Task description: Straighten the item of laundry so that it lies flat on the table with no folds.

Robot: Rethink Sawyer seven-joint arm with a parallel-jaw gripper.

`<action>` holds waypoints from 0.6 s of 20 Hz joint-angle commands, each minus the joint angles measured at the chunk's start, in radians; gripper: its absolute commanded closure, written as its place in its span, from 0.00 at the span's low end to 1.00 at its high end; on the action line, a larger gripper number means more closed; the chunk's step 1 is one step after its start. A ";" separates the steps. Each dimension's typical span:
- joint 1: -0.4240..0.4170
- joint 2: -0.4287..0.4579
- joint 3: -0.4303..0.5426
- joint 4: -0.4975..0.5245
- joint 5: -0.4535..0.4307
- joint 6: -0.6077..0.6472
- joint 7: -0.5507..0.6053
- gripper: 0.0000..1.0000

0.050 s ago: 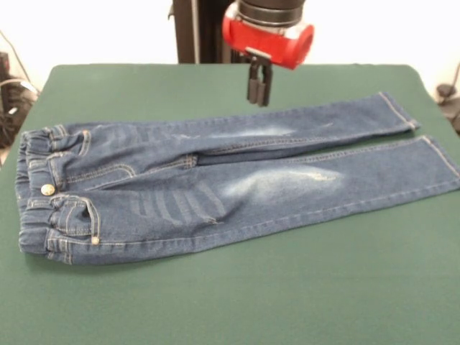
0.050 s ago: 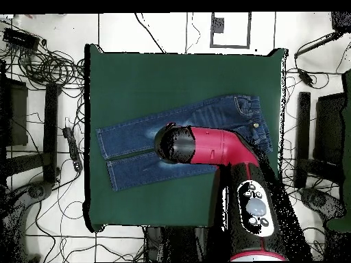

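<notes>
The item of laundry, small blue jeans (image 1: 215,190), lies spread on the green table (image 1: 215,302). Its elastic waistband is at the left and both legs run side by side to the right, with whitish faded patches on the thighs. My gripper (image 1: 259,85) hangs well above the jeans' middle, near where the legs meet, shut with nothing in it. From overhead the jeans (image 2: 134,147) lie across the table (image 2: 171,75), waistband to the right. The red arm covers their middle and hides the gripper there.
Green tabletop surrounds the jeans on all sides, widest toward the front edge in the front view. Loose cables (image 2: 41,61) and dark stands (image 2: 322,137) crowd the floor beside both short ends of the table.
</notes>
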 commanded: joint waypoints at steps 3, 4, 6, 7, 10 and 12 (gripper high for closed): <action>0.023 0.082 -0.013 0.097 0.076 -0.091 0.203 1.00; 0.021 0.090 -0.012 0.096 0.078 -0.099 0.200 1.00; 0.026 0.107 -0.019 0.090 0.074 -0.118 0.201 1.00; 0.027 0.117 -0.019 0.090 0.075 -0.125 0.202 1.00; 0.047 0.143 -0.034 0.089 0.079 -0.163 0.224 1.00; 0.061 0.165 -0.043 0.091 0.089 -0.196 0.245 1.00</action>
